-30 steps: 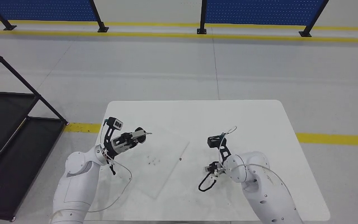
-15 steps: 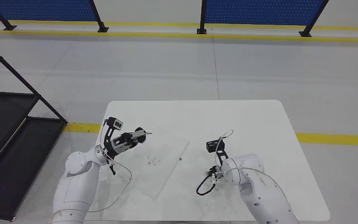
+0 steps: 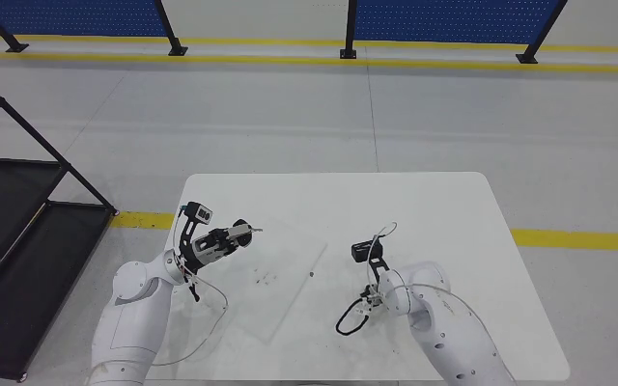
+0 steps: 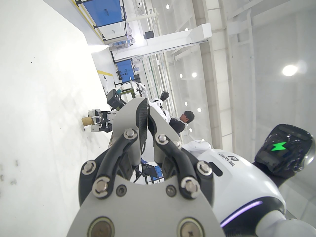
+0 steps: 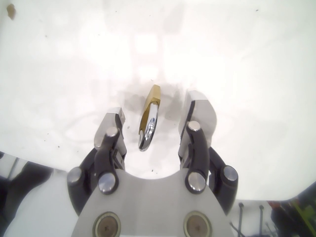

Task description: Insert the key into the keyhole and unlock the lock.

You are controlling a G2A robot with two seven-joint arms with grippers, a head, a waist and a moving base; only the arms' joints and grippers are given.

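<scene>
My right hand (image 5: pixel 156 108) sits spread either side of the brass padlock (image 5: pixel 153 94) on the white table (image 5: pixel 234 50); my left hand (image 4: pixel 146 106), pressed together, hangs well apart

Bright, even overhead light — washed-out glare on the table (image 5: pixel 222 38), faint shadows, wide-angle bending at edges

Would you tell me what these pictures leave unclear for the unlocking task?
Key: in the left wrist view the left gripper is shut, hiding anything between its pads; top view too small.
Keyhole: the lock shows edge-on in the right wrist view; its own body hides it.
</scene>
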